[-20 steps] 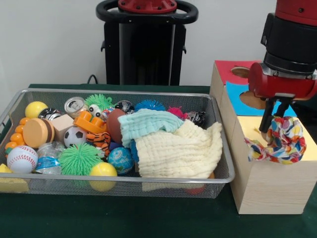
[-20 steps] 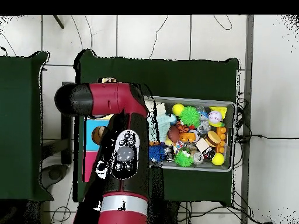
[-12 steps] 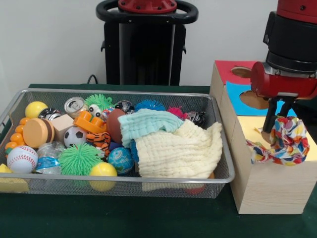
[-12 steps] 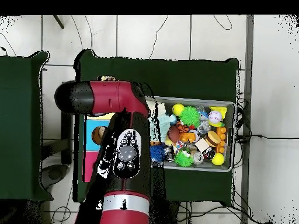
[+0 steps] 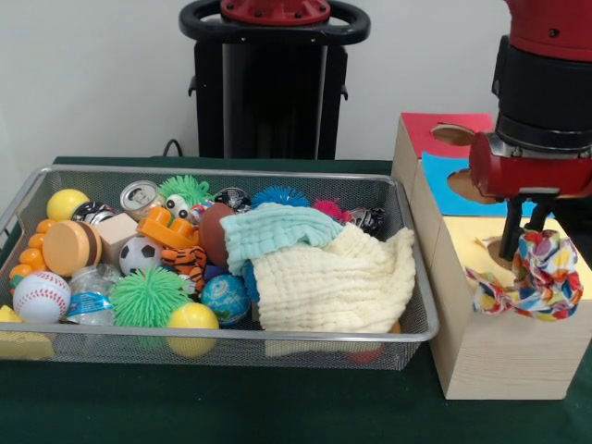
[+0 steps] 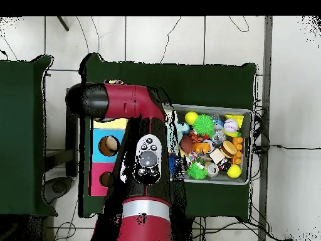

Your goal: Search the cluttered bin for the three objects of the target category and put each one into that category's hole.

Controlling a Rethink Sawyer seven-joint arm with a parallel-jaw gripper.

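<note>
My gripper (image 5: 520, 242) hangs over the yellow end of the wooden box (image 5: 490, 351), shut on a multicoloured patterned cloth (image 5: 535, 277). The cloth droops over the box's front right corner and hides most of the yellow hole (image 5: 493, 248). In the wire bin (image 5: 231, 340) a cream cloth (image 5: 328, 285) and a teal cloth (image 5: 273, 227) lie on top of the right half. In the overhead view the red arm (image 6: 145, 157) covers the gripper and the cloth; the box's blue hole (image 6: 108, 145) and red hole (image 6: 106, 179) show beside it.
The bin's left half holds balls, spiky toys, a can (image 5: 141, 196), a baseball (image 5: 41, 296) and a toy burger (image 5: 72, 248). The blue panel (image 5: 442, 180) and red panel (image 5: 421, 129) lie behind the yellow one. A black pedestal (image 5: 270, 83) stands behind the bin.
The gripper has carried the patterned cloth a little to the right and lower over the yellow end. In the overhead view the arm has swung a little toward the bin, uncovering the box's red hole.
</note>
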